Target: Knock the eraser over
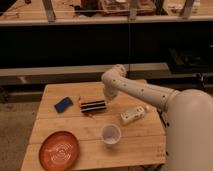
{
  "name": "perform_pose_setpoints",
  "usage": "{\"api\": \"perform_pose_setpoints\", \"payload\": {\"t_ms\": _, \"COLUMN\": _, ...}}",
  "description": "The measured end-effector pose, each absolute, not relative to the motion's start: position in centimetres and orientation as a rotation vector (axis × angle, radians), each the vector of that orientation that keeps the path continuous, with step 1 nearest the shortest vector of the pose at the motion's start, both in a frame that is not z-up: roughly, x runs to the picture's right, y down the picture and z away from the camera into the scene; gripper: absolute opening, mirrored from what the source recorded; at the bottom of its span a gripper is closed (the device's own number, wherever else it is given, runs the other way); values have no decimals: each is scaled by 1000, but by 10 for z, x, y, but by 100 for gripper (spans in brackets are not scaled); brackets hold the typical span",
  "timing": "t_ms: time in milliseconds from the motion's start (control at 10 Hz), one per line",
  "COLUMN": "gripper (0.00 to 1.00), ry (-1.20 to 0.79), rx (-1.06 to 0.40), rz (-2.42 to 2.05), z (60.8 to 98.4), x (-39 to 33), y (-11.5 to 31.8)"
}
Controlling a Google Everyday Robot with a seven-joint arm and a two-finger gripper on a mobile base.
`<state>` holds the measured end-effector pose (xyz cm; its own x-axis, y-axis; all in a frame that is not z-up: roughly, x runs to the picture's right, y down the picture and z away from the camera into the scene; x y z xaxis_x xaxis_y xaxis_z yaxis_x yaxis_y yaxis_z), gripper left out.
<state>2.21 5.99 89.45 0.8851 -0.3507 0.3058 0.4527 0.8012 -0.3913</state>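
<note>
Setting: dim workshop, dark shelving and a long rail behind a pale wooden bench [127, 131] that carries a handful of small items.

Arm: white arm [150, 95] reaches in from the right, its elbow bent above the far edge of the bench, forearm angled down toward the middle.

Gripper: the gripper [106, 96] hangs just beside the right end of the eraser, close to the bench top; whether its fingers are spread or closed, cannot tell.

Eraser: the eraser [93, 106], a slim black block with a pale stripe along one long side, lies tipped over on top of the carrot, long side running left to right, near the centre.

Carrot: an orange carrot [84, 108] shows partly under the eraser's left end; most of it is hidden.

Other items: a blue pad [63, 104] sits to the left, a white bottle [132, 115] lies on its side to the right, a white cup [110, 134] stands nearer the front, and an orange plate [59, 149] rests at the front left corner.

Progress: the eraser lies on its side rather than standing, so the knock appears done.

Left to do: judging by this, little beyond drawing the arm clear of the bench.
</note>
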Motion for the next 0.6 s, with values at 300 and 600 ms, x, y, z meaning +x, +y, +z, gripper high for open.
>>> {"api": "perform_pose_setpoints", "payload": {"t_ms": 300, "gripper": 19, "ry": -227, "rx": -479, "rz": -461, "z": 893, "x": 16, "y": 63}}
{"api": "perform_pose_setpoints", "payload": {"t_ms": 600, "gripper": 19, "ry": -246, "rx": -500, "rz": -481, "z": 882, "x": -2, "y": 79}}
